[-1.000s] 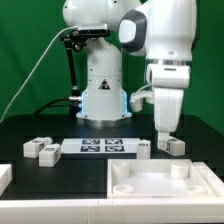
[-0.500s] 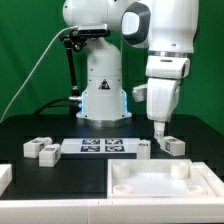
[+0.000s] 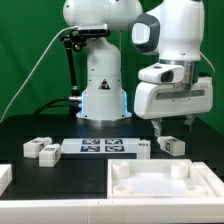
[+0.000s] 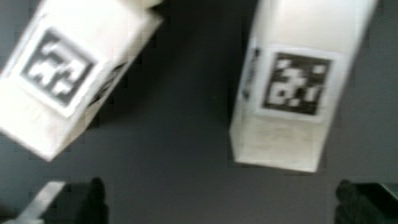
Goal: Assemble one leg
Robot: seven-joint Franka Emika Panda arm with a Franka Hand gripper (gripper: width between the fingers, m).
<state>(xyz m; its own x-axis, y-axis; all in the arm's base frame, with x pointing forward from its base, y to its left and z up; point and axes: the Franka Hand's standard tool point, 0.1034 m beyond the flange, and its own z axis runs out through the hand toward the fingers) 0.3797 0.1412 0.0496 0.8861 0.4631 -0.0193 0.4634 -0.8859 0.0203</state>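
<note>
In the exterior view my gripper (image 3: 176, 126) hangs open and empty just above a white leg (image 3: 172, 145) on the black table, at the exterior view's right. A second small leg (image 3: 143, 148) lies beside the marker board. In the wrist view two white legs with black-and-white tags lie below me: one (image 4: 290, 90) ahead between the jaws' line, the other (image 4: 75, 75) off to the side and tilted. My gripper (image 4: 222, 205) shows only its dark fingertips (image 4: 71, 200), wide apart, holding nothing. The large white tray (image 3: 150, 190) lies in front.
The marker board (image 3: 103, 147) lies in the table's middle. Two more white legs (image 3: 33, 147) (image 3: 50, 152) lie at the exterior view's left, and a white part (image 3: 5, 176) shows at the left edge. The robot base (image 3: 103, 95) stands behind.
My wrist has turned, so the hand now lies broadside across the exterior view, still over the right-hand leg. The parts on the table have not moved.
</note>
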